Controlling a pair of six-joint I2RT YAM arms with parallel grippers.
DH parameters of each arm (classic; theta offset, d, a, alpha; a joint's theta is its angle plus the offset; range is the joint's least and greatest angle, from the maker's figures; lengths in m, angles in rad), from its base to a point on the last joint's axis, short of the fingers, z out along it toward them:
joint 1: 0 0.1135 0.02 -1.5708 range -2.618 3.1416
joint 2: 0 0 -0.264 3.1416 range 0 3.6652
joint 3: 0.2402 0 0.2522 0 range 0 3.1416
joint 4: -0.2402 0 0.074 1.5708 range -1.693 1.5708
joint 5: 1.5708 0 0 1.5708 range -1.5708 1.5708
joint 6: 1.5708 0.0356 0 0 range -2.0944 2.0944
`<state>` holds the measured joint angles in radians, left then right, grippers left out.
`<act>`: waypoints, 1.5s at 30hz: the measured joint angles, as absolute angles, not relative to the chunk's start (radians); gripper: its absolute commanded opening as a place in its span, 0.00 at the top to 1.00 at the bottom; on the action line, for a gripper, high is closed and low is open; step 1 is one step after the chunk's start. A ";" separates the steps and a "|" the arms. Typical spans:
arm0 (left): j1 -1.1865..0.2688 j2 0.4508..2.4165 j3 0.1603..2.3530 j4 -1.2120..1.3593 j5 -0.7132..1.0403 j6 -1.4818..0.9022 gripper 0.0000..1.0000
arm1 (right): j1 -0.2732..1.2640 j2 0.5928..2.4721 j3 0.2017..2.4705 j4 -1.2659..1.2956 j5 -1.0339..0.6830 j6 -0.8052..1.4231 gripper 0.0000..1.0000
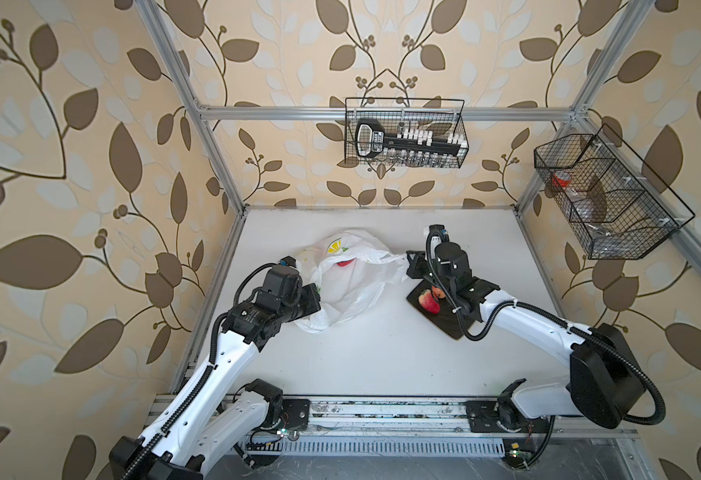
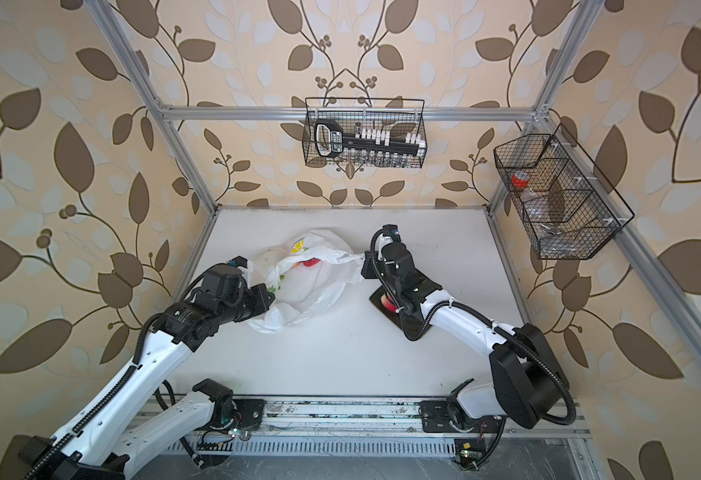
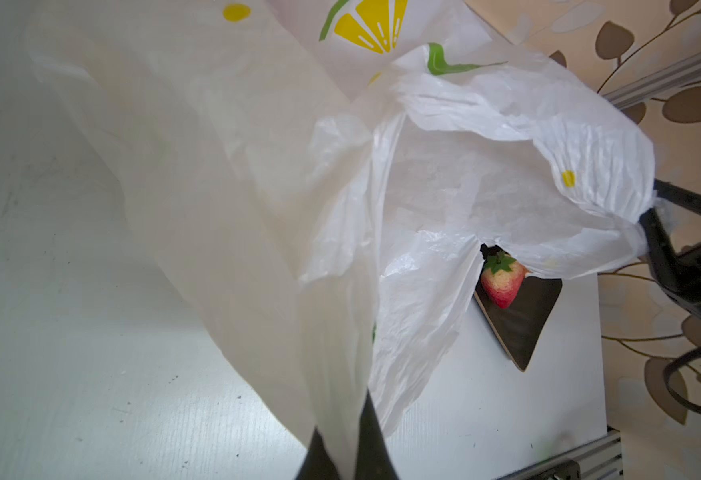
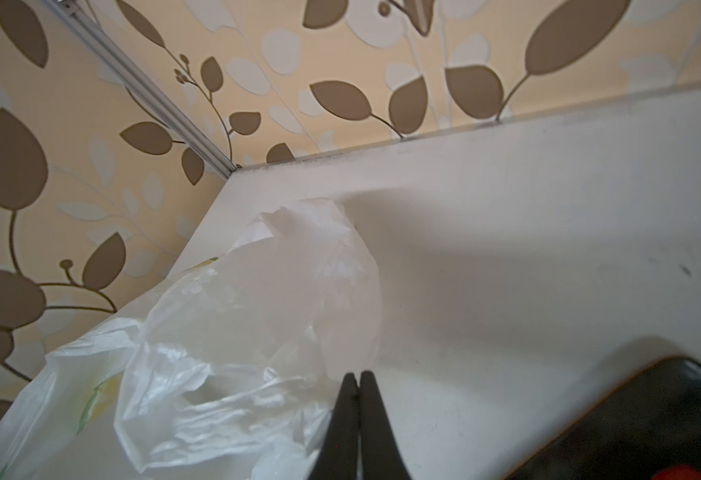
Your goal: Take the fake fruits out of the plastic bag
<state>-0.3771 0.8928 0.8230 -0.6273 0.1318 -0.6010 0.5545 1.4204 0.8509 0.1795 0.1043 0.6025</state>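
The white plastic bag printed with lemon slices lies at the back left of the table, its mouth stretched wide between both grippers. My left gripper is shut on the bag's left edge, and the film runs up from between its fingers. At the bag's right edge, my right gripper is shut, and the film is pulled taut to it. A red fruit shows inside the bag. A red-and-cream strawberry lies on the dark plate under the right arm, with an orange fruit beside it.
A wire basket with a black tool hangs on the back rail. A second wire basket hangs on the right rail. Aluminium frame posts border the white table, and the arm bases sit on its front rail.
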 measured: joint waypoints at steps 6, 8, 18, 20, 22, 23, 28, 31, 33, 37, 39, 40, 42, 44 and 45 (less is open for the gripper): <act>-0.455 0.946 0.808 -0.572 0.131 -0.604 1.00 | 0.554 1.458 0.845 0.099 0.098 0.708 0.48; -0.462 0.952 0.808 -0.563 0.128 -0.605 1.00 | 0.554 1.439 0.869 0.052 0.092 0.690 0.34; -0.464 0.963 0.808 -0.548 0.118 -0.607 1.00 | 0.625 1.083 0.958 -0.120 0.007 0.417 0.33; -0.464 0.963 0.808 -0.548 0.118 -0.610 1.00 | 0.724 1.075 0.961 -0.114 0.000 0.363 0.39; -0.464 0.963 0.808 -0.548 0.114 -0.612 1.00 | 0.814 1.121 0.963 -0.089 -0.004 0.332 0.46; -0.464 0.963 0.808 -0.549 0.111 -0.613 1.00 | 0.852 1.173 0.963 -0.066 -0.005 0.322 0.51; -0.464 0.955 0.808 -0.558 0.090 -0.615 0.79 | 0.888 1.487 0.966 0.050 0.043 0.365 0.59; -0.464 0.935 0.808 -0.574 0.070 -0.634 0.53 | 0.883 1.672 1.007 0.097 0.085 0.410 0.59; -0.464 0.913 0.808 -0.590 0.057 -0.638 0.36 | 0.875 1.766 1.054 0.128 0.098 0.451 0.59; -0.464 0.851 0.832 -0.669 -0.010 -0.643 0.15 | 0.848 1.877 1.133 0.200 0.101 0.537 0.57; -0.464 0.825 0.880 -0.712 -0.065 -0.649 0.08 | 0.837 1.895 1.147 0.222 0.101 0.564 0.56; -0.464 0.818 0.913 -0.734 -0.094 -0.653 0.05 | 0.832 1.898 1.148 0.230 0.101 0.574 0.55; -0.464 0.825 1.009 -0.774 -0.156 -0.655 0.02 | 0.826 1.898 1.148 0.237 0.101 0.590 0.55; -0.461 0.860 1.102 -0.804 -0.209 -0.661 0.01 | 0.825 1.898 1.147 0.245 0.100 0.598 0.55; -0.453 0.882 1.145 -0.814 -0.231 -0.663 0.01 | 0.824 1.898 1.146 0.248 0.097 0.602 0.54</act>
